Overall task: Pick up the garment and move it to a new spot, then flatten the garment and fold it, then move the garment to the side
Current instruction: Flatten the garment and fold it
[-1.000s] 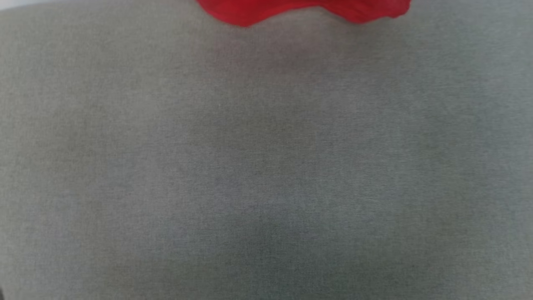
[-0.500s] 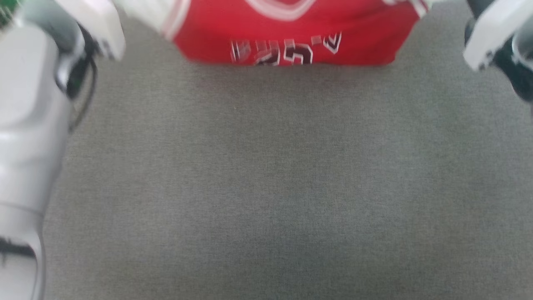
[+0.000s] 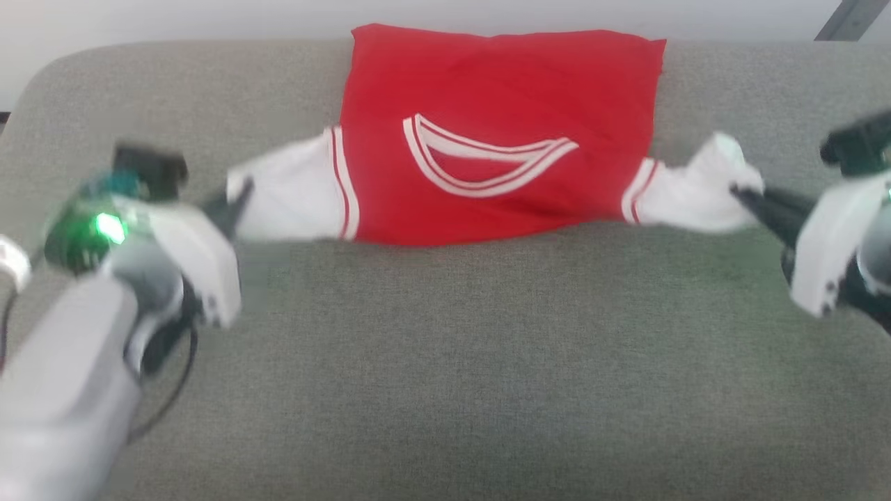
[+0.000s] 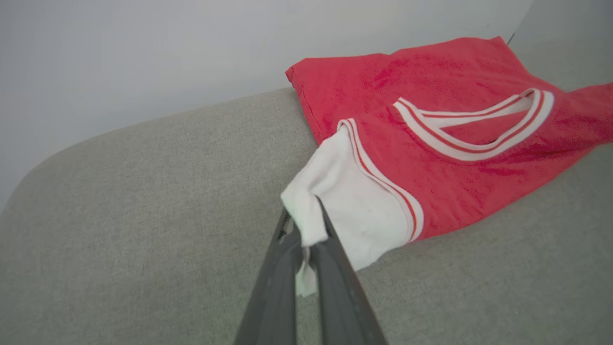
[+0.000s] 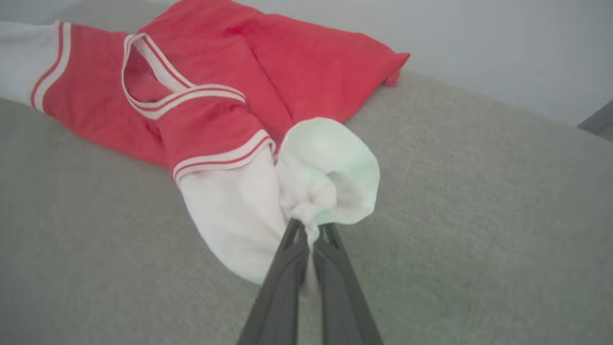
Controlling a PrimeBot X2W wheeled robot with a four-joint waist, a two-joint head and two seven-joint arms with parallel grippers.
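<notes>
Upper centre, head view: garment (image 3: 501, 160), stretched sideways.
Left fingers (image 4: 335, 273): clamped on garment.
Right fingers (image 5: 335, 282): clamped on garment.
Step, likely: flattening.
Next, likely: spread the doubled body.

The head camera looks forward and steeply down from well above the grey woven-fabric surface (image 3: 445, 362). Each wrist camera sits low and close, sighting along its own dark fingers: the left gripper (image 4: 304, 215) from the left side, the right gripper (image 5: 311, 225) from the right, facing inward. All three views share the red jersey shirt with white sleeves (image 3: 501, 83) and its striped neckline (image 3: 487, 186).
</notes>
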